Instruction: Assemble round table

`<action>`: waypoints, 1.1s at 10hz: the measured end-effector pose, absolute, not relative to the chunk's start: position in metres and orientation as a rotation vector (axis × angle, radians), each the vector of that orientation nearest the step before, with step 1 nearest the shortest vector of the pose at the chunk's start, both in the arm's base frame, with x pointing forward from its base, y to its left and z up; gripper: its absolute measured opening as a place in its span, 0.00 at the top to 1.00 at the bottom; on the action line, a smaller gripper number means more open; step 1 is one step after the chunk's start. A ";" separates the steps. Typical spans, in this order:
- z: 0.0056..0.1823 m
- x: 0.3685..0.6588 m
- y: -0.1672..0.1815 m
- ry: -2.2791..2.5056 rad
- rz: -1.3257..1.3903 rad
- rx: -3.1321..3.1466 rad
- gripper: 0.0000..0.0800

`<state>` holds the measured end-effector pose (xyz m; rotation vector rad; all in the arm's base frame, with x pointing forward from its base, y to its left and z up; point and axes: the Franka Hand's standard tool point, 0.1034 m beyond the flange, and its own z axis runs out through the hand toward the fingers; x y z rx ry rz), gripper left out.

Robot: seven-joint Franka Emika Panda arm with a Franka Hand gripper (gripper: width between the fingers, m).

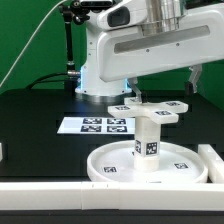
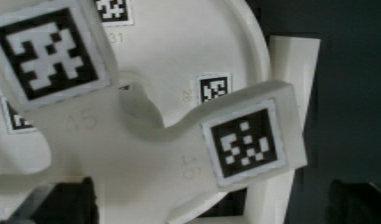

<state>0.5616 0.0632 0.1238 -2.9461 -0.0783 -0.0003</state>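
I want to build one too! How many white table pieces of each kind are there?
Round disc: 1
Cylinder leg: 1
Cross-shaped foot: 1
Total: 3

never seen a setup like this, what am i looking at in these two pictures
A white robot arm is building a small round table. One picture comes from a camera off to the side. The other comes from a camera on the arm's wrist, close to the parts. On the black table lies the disc, with the leg upright in its middle and the foot on top. The marker board only helps tracking. The gripper is open and holds nothing.
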 end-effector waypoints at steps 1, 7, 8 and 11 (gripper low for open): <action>0.124 0.562 0.063 -0.107 -0.003 -2.945 0.19; 0.121 0.558 0.054 -1.267 -0.034 -2.784 0.19; 0.120 0.558 0.052 -1.332 -0.035 -2.756 0.19; 0.116 0.559 0.044 -1.631 -0.029 -2.606 0.19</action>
